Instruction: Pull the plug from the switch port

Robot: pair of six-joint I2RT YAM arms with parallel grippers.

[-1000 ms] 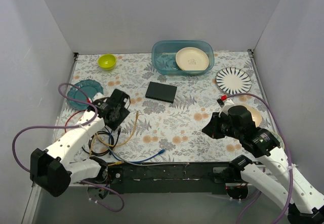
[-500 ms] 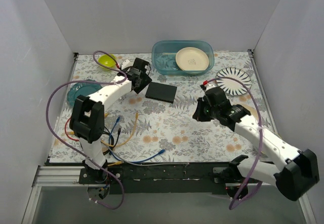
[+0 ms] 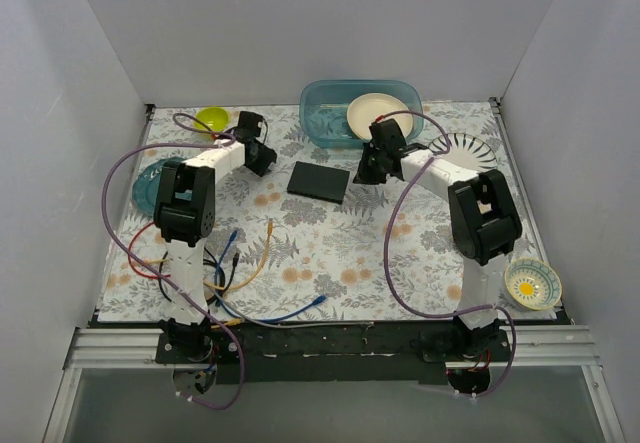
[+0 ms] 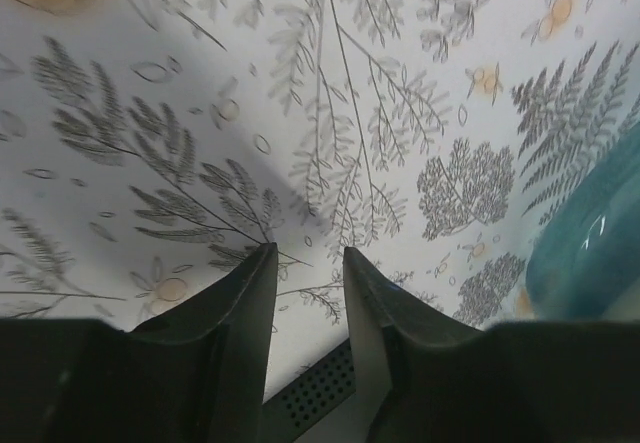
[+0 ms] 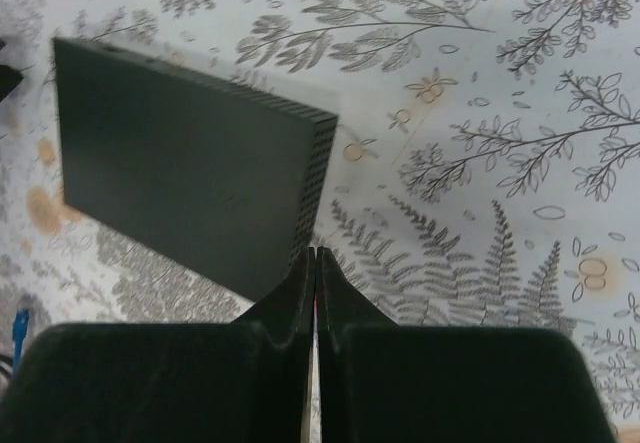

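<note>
The switch (image 3: 318,181) is a flat matte-black box lying on the floral cloth at mid table. I see no cable or plug in it in any view. My left gripper (image 3: 262,158) is just left of the switch, open and empty. In the left wrist view (image 4: 305,263) a perforated black edge (image 4: 310,398) shows low between its fingers. My right gripper (image 3: 366,171) is just right of the switch and shut on nothing. In the right wrist view (image 5: 313,253) its tips sit at the near right corner of the switch (image 5: 180,173).
A teal tub (image 3: 325,123) holding a cream plate (image 3: 380,116) stands behind the switch. A striped plate (image 3: 465,153), a green bowl (image 3: 211,120), a teal plate (image 3: 150,185) and a small yellow-centred bowl (image 3: 532,284) lie around. Loose cables (image 3: 245,263) lie at front left, with a blue plug (image 5: 18,328).
Both arms have stretched from the table's front sides to the far middle. The left gripper now flanks the switch's left side and the right gripper its right side.
</note>
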